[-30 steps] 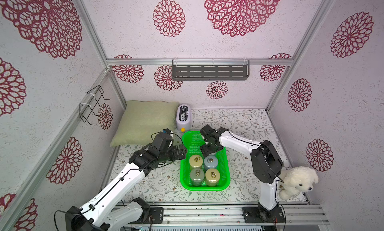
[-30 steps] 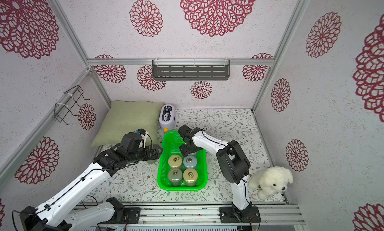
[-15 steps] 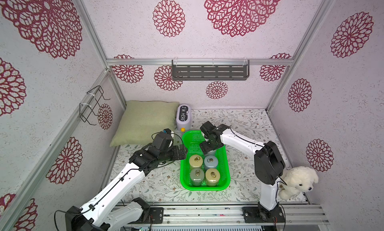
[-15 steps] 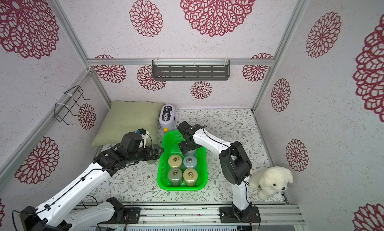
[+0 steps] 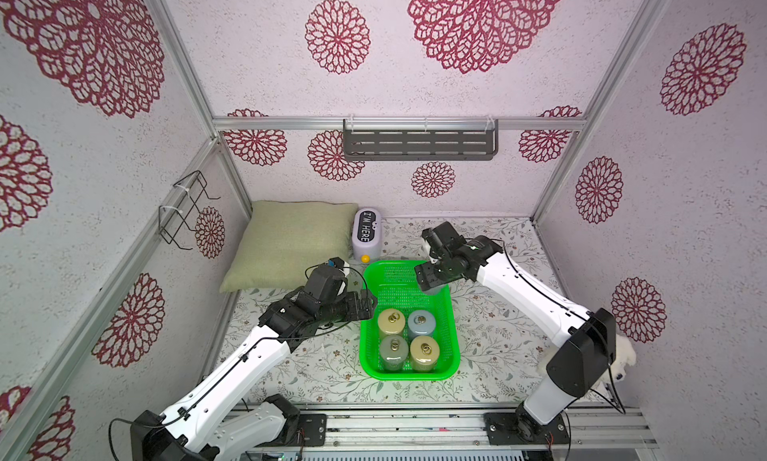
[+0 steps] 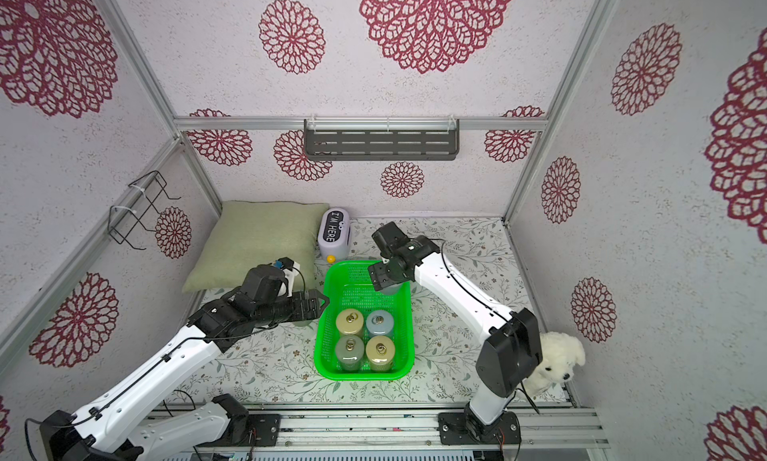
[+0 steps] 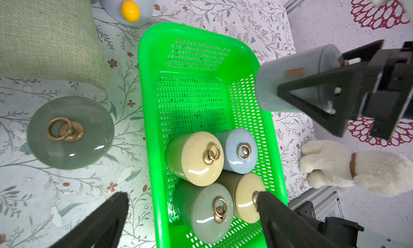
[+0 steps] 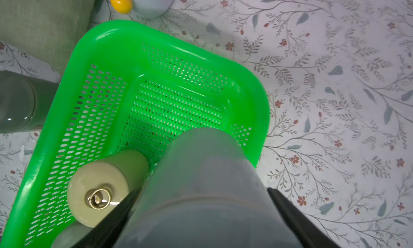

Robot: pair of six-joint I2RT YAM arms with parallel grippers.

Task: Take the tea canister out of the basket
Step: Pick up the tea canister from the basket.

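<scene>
1. Your right arm (image 5: 527,288) reaches forward and inward from its base, with the wrist bent down.
2. Your right gripper (image 5: 431,281) points down. Its jaws are clamped on the sides of the tea canister (image 7: 290,79), which is held up in the air.
3. Your left arm (image 5: 249,355) stretches forward with the forearm low. Its wrist is aimed toward your right side.
4. Your left gripper (image 5: 367,307) has its jaws spread wide.
5. The two grippers are apart and do not touch.
</scene>
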